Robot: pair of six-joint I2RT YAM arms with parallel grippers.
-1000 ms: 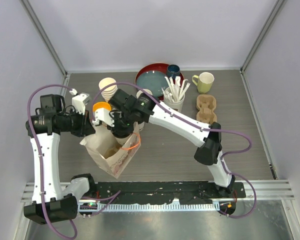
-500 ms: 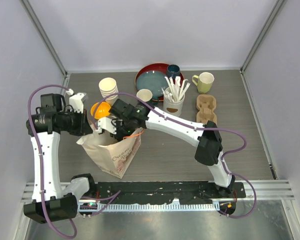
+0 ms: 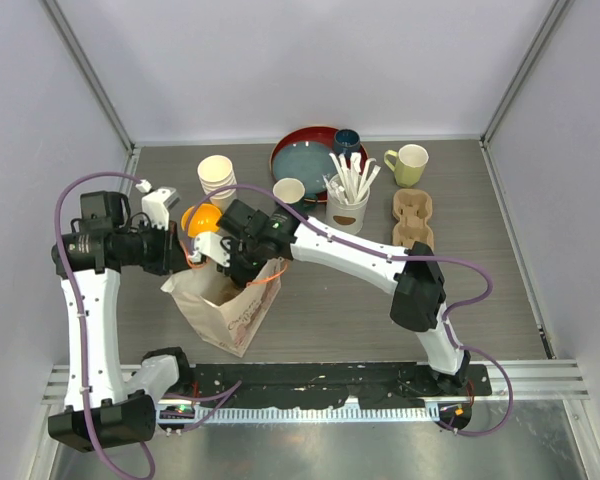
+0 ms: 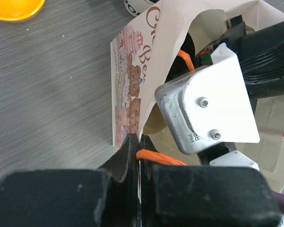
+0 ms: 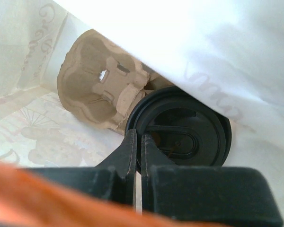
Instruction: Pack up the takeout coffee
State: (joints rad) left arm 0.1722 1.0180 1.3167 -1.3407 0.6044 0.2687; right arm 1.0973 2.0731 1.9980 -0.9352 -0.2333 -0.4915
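A printed paper bag [image 3: 228, 312] with orange handles stands open at the left. My left gripper [image 4: 138, 146] is shut on the bag's rim [image 4: 132, 80] beside an orange handle [image 4: 157, 157], holding the mouth open. My right gripper [image 5: 138, 142] reaches down inside the bag and is shut on the rim of a cup's black sip lid [image 5: 191, 135]. The cup's body is hidden under the lid. A brown cardboard cup carrier [image 5: 102, 90] lies in the bag beside the cup. A second lidded cup is not in view.
Behind the bag are an orange bowl [image 3: 202, 218], a stack of paper cups [image 3: 217, 175] and a single open cup [image 3: 289, 190]. Farther back stand a red tray with a blue plate [image 3: 310, 160], a teal mug [image 3: 346, 142], a stirrer pot [image 3: 348, 200], a yellow-green mug [image 3: 411, 163] and a cardboard carrier [image 3: 412, 218].
My right gripper has gone from above the bag's mouth down into the bag. The bag has shifted and turned a little in the left gripper's hold.
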